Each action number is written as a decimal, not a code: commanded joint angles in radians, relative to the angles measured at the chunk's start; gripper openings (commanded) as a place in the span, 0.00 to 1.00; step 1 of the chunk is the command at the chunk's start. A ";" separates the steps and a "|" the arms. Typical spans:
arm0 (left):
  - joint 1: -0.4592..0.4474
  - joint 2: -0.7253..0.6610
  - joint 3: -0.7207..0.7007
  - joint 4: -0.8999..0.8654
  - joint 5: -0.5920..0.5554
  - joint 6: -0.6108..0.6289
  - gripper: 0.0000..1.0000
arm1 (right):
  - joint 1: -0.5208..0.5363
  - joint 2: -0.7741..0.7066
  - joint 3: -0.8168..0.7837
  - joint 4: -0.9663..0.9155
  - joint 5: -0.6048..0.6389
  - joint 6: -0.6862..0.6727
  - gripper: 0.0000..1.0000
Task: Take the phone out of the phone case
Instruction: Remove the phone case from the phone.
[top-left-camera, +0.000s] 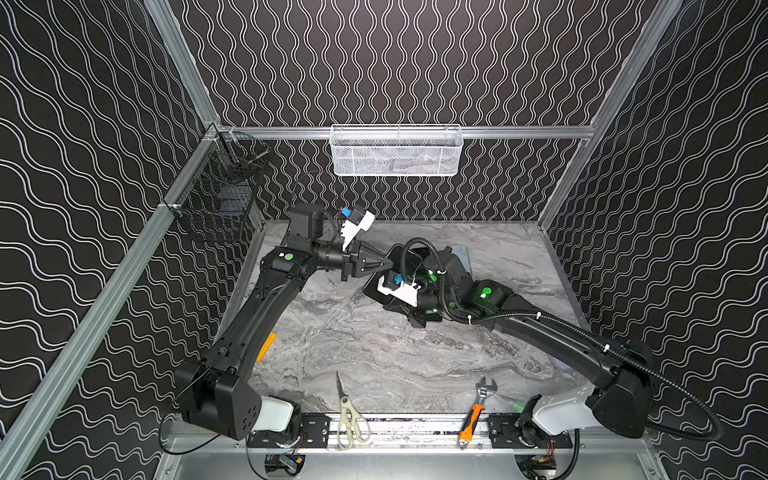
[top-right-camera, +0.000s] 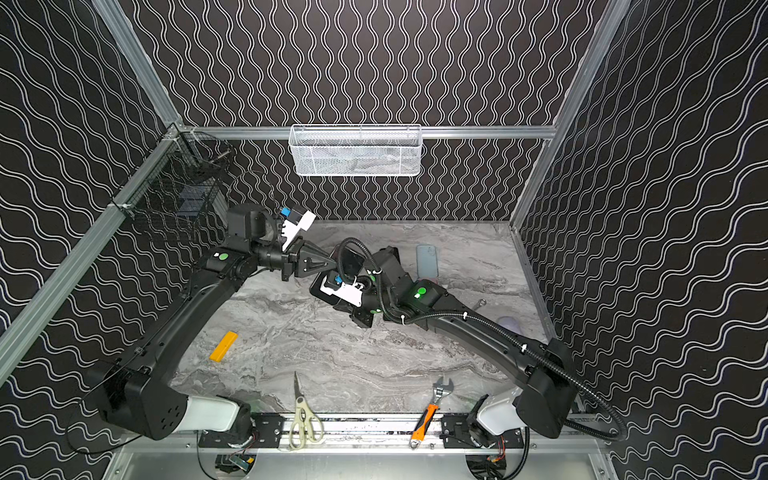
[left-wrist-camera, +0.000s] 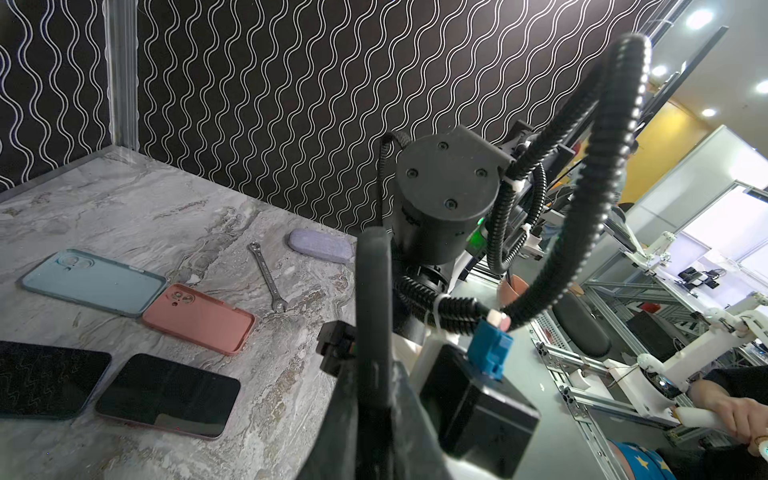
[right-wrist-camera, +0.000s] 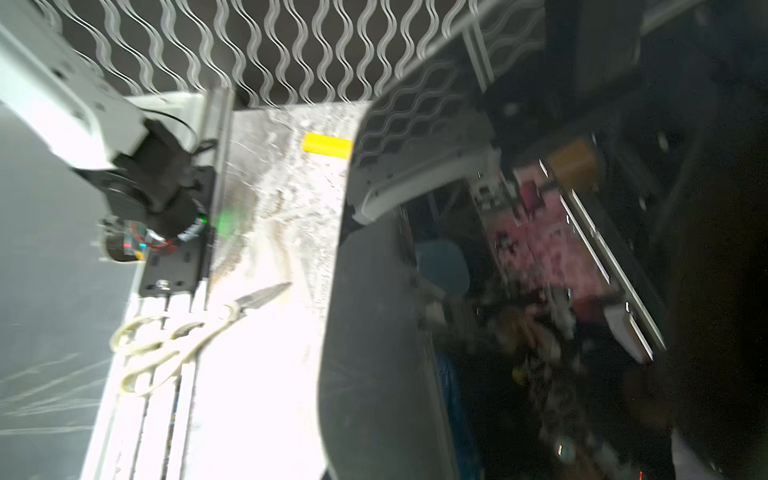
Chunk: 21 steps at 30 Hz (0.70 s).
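Front rail: scissors (top-left-camera: 349, 419) and an orange-handled adjustable wrench (top-left-camera: 476, 411) lie over the near edge of the table (top-left-camera: 374, 353), between the two arm bases. Yellow block (top-right-camera: 223, 345) sits just beside the left forearm. The marble between these and the grippers is open, with room to move.

Both arms reach in and meet past centre. The left gripper (top-left-camera: 388, 263) is level and points across at the right arm. It's clamped on a thin black rim, the phone case (left-wrist-camera: 374, 291), seen edge-on in the left wrist view. The right gripper (top-left-camera: 374, 293) angles back toward it, pincer clenched. Its wrist view is blurred and filled by a glossy dark slab, so I can't tell what, if anything, it pinches. The phone (top-left-camera: 409, 259) is up off the table, tilted, at the left gripper's tip.

Behind: bare phones (left-wrist-camera: 168, 395), pink case (left-wrist-camera: 199, 318), blue-grey case (top-right-camera: 427, 260), spanner (left-wrist-camera: 266, 276) (stamp too small to read), and a lavender pouch (left-wrist-camera: 320, 246) nearest the right wall. White mesh basket (top-left-camera: 395, 151) hangs on the back rail, black wire basket (top-left-camera: 220, 199) on the left wall.
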 joint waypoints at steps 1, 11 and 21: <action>-0.004 -0.003 0.008 0.028 0.022 0.017 0.00 | 0.004 -0.007 -0.013 0.072 0.051 -0.022 0.00; -0.004 -0.012 0.009 0.027 0.030 0.015 0.00 | -0.080 -0.063 -0.015 -0.014 -0.169 0.018 0.40; -0.005 -0.014 0.016 0.026 0.029 0.008 0.00 | -0.125 -0.024 0.044 -0.065 -0.419 0.058 0.41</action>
